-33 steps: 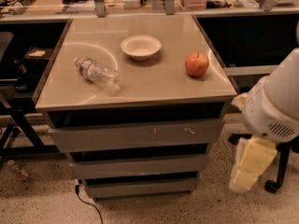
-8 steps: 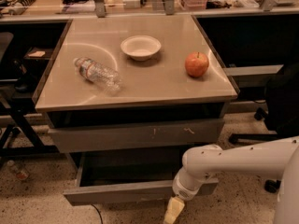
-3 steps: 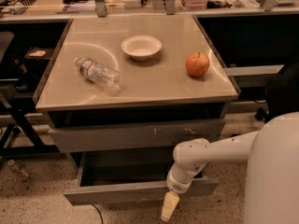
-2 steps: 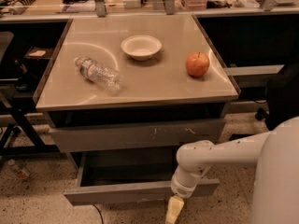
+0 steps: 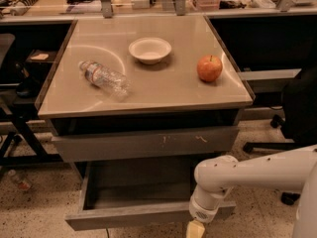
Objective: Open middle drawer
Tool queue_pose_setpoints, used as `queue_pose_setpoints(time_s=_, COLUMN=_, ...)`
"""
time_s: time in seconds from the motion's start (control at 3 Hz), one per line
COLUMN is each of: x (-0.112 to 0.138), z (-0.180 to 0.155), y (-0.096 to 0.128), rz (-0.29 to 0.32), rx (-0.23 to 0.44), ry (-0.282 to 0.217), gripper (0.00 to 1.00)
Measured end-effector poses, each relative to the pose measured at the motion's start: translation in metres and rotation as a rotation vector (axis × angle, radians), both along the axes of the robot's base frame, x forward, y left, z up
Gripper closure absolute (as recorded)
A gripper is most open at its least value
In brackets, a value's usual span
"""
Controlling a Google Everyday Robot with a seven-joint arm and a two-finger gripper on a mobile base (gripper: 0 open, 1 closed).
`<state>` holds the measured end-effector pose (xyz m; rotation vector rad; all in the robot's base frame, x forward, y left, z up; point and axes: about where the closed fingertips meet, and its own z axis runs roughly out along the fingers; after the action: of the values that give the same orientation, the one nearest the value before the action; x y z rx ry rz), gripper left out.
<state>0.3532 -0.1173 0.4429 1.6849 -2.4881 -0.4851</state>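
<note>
hanging by middle drawer (image 5: 126, 216) (pulled out), the end effector (image 5: 195, 229)

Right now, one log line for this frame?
middle drawer: pulled out, tray visible | gripper: low, by its front panel, right end

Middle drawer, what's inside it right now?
The middle drawer shows only a bare grey tray floor. Its right front corner is covered by the robot arm, whose claw hangs just past the drawer front. The rear lies in shadow under the scratched drawer above.
</note>
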Motion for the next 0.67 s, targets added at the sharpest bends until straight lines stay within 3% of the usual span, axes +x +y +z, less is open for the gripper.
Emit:
queue_pose_setpoints(time_s=0.33, x=-0.0314, z=0.0118, y=-0.0162, rz=-0.038, rx=-0.025, ry=0.013, gripper=0.0)
queue_pose_setpoints(time_s=0.67, x=-0.0315, z=0.0118, y=-0.0162, rz=-0.038, rx=-0.025, ry=0.013, gripper=0.0)
